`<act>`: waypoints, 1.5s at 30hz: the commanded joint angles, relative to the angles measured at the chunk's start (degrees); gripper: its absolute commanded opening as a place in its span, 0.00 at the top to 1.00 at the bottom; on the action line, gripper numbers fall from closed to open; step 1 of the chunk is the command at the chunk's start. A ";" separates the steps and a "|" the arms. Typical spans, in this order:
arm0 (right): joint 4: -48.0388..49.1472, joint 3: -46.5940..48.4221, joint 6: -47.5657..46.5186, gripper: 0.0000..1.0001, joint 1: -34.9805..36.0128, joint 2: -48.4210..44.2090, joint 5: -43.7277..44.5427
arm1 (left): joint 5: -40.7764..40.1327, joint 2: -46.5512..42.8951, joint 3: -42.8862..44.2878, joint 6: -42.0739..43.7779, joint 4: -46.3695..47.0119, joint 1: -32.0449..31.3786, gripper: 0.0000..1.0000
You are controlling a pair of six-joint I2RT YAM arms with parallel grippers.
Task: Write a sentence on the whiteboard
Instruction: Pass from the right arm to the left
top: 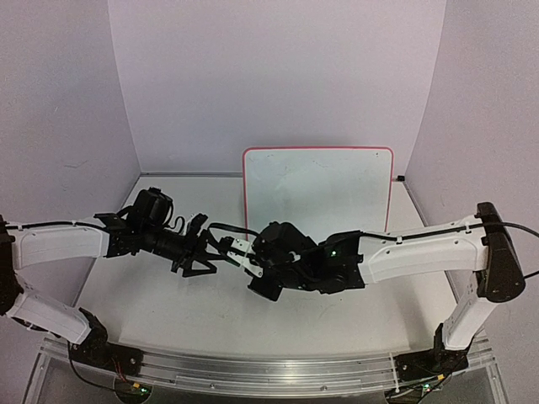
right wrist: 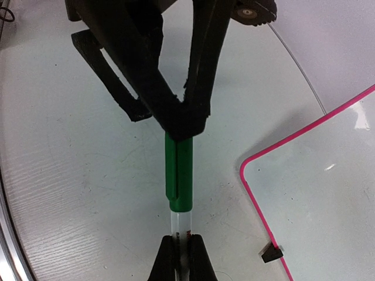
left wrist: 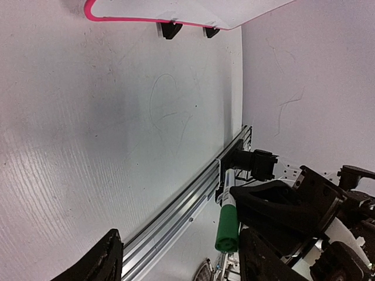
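- Top external: note the whiteboard (top: 318, 189) propped upright at the back, with no sentence to be seen on its face; judge the step in hand to be uncapping the marker (right wrist: 179, 184).
- Find the right gripper (right wrist: 180, 243) just in front of the whiteboard's lower left corner, clamped tight on the marker's clear barrel. Hold that grip firm and motionless.
- Find the left gripper (top: 217, 249) a little further left of the whiteboard, jaws parted and straddling the green cap (left wrist: 227, 225), one finger close against it, the other with a gap showing.
- Centre the cap between the fingers before closing, to avoid shoving the marker sideways in the right grip.
- Close squarely on the cap alone, never on the barrel beneath it.
- Pull straight along the marker's own axis, out to the left of the whiteboard. Avoid twisting or levering.
- Expect a sudden release. Keep the pull short, so as not to swing either arm back into the whiteboard or knock its clip feet (left wrist: 170, 28).
- Keep the bared tip clear of everything before turning it toward the whiteboard's face.
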 commanded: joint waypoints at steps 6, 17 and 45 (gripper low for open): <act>0.46 3.88 -1.92 1.00 1.41 1.15 2.37 | 1.34 1.96 2.96 -3.11 6.39 -3.10 0.39; 0.77 2.77 -1.51 1.00 1.74 0.88 3.15 | 1.98 1.27 0.29 -8.88 14.33 -3.64 0.90; 40.02 -19.37 55.12 0.08 -18.38 -18.08 -44.26 | -9.34 -16.03 -7.23 -7.27 32.23 -3.56 1.00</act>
